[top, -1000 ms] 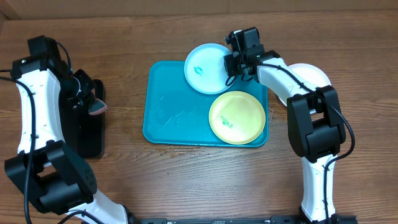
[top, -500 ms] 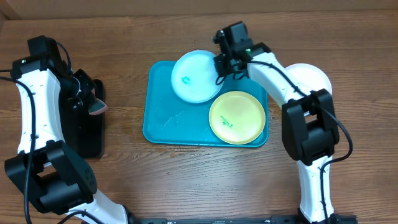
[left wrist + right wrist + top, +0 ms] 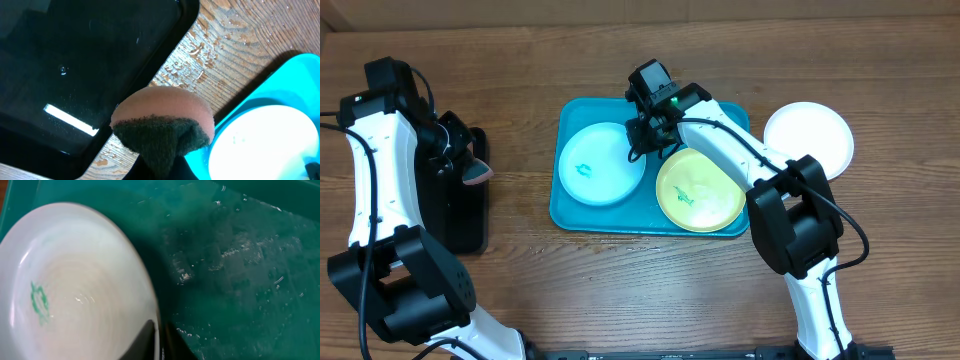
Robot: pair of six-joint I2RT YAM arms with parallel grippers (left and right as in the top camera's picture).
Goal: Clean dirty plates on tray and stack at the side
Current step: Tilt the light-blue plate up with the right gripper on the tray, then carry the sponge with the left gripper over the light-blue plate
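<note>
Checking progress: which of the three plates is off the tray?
The white plate, lying on the wooden table right of the turquoise tray; the pale blue plate and yellow-green plate both sit in the tray.

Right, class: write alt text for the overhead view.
The right gripper grips the pale blue plate by its rim on the turquoise tray, beside a yellow-green plate. A white plate lies on the table; the left gripper holds a sponge.

We saw a black tray (image 3: 457, 215) near the left edge of the wooden table (image 3: 620, 290), its surface wet. A pink sponge (image 3: 162, 112) with a dark green underside hung over the tray's rim, and water droplets (image 3: 197, 55) speckled the wood beside it.
</note>
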